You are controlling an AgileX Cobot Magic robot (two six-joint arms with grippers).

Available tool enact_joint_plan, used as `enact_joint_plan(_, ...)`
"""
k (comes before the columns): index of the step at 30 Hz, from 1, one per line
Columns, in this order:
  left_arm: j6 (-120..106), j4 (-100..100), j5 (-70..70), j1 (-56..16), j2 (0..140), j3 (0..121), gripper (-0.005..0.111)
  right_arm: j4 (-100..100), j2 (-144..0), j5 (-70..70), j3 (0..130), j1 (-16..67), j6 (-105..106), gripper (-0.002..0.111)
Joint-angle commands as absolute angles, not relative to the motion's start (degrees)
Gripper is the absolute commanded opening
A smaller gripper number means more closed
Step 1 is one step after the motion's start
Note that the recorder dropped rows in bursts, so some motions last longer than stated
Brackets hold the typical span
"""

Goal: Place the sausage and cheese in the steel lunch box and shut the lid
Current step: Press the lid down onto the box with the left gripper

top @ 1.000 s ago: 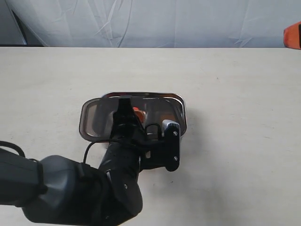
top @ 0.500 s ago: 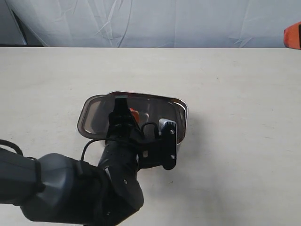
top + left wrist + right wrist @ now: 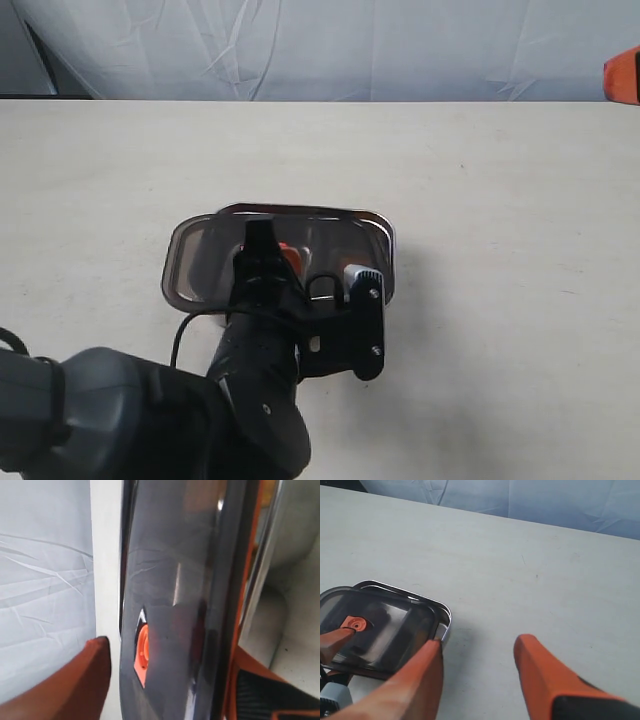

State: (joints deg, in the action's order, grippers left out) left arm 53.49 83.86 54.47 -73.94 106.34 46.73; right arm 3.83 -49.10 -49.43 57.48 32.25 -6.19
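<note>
The dark translucent lid (image 3: 200,265) lies over the steel lunch box (image 3: 385,235), overhanging it to the left. My left gripper (image 3: 272,255) reaches over the lid from the near side. In the left wrist view the lid (image 3: 170,555) runs edge-on between the jaws of the left gripper (image 3: 172,650), which is open, with a strip of table showing between one finger (image 3: 92,680) and the lid. The orange valve tab (image 3: 142,652) faces that finger. My right gripper (image 3: 481,642) hangs open over bare table beside the box (image 3: 445,617). Some of the food shows between the lid and the box rim.
The pale table (image 3: 500,180) stretches on all sides of the box, with a white cloth backdrop (image 3: 320,50) behind its far edge. An orange piece (image 3: 624,75) shows at the right border of the exterior view. My left arm (image 3: 150,420) fills the near left.
The left gripper shifted slightly with the lid between its jaws. The lid slid a little left and lies flatter over the box. Both grippers kept the same opening.
</note>
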Motion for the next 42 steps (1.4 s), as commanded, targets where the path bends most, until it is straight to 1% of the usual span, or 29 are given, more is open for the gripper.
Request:
enact_joint_plan(1,53.6,81.7,52.9,-75.0,106.0,46.3,0.058,4.4,-48.7,-49.3,57.8,32.0,-6.0,0.046)
enact_joint_plan(17,45.5,78.6,53.9,-75.0,106.0,46.3,0.058,4.4,-48.7,-49.3,57.8,32.0,-6.0,0.046)
enact_joint_plan(31,34.8,67.9,53.9,-75.0,102.5,49.9,0.058,4.4,-48.7,-49.3,57.8,32.0,-6.0,0.046)
enact_joint_plan(42,34.0,65.8,55.4,-75.0,102.5,49.9,0.058,4.4,-48.7,-49.3,57.8,32.0,-6.1,0.046)
